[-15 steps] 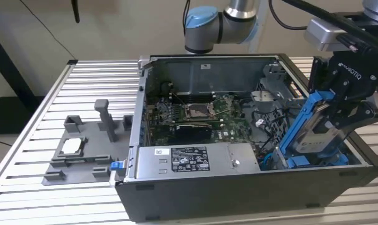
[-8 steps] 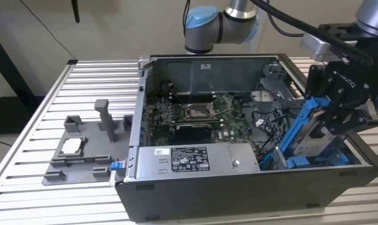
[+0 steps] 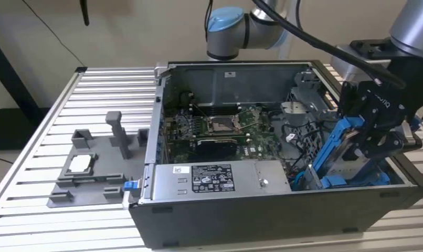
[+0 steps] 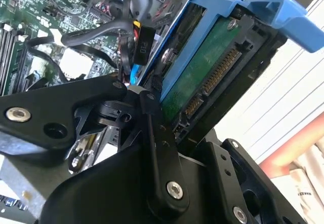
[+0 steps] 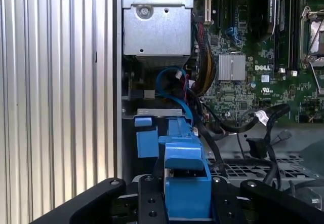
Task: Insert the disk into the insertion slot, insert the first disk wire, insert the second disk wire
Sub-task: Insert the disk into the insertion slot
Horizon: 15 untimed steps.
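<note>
Exterior view: part-open fingers [image 3: 374, 137] grip the disk [image 3: 341, 152], steeply tilted, lower end inside the computer case [image 3: 267, 220] corner. Likely rigid, weighty, shock-sensitive; best held by its blue carrier's edges.

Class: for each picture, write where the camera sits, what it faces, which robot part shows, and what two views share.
Exterior view: off the arm, looking down into the open computer case; arm and tool show, gripping the disk.
First wrist view: on the wrist, facing the motherboard; tool's fingers show.
Second wrist view: on the wrist, close to the disk's circuit side; tool linkage shows.
Both wrist views share disk and motherboard.
</note>
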Each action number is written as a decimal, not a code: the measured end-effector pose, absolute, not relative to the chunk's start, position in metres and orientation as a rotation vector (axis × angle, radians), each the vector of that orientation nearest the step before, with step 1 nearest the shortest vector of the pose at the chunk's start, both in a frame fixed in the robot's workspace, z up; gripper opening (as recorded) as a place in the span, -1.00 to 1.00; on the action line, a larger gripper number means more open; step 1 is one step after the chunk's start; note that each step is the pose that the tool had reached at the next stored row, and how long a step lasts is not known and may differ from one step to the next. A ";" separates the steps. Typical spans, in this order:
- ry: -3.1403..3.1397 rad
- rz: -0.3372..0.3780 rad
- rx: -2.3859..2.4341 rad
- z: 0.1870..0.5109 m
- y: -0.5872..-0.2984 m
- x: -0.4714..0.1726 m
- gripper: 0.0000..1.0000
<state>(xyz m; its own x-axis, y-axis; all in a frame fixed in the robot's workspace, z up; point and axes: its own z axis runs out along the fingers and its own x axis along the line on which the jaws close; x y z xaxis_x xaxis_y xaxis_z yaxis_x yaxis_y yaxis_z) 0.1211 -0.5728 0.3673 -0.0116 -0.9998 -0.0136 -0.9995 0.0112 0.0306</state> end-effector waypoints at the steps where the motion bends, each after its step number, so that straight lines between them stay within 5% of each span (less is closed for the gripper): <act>1: -2.226 -0.049 2.201 0.366 -0.573 0.121 -0.35; 4: -2.225 -0.049 2.200 0.365 -0.573 0.121 -0.18; 15: -2.209 -0.012 2.183 0.384 -0.572 0.121 -0.18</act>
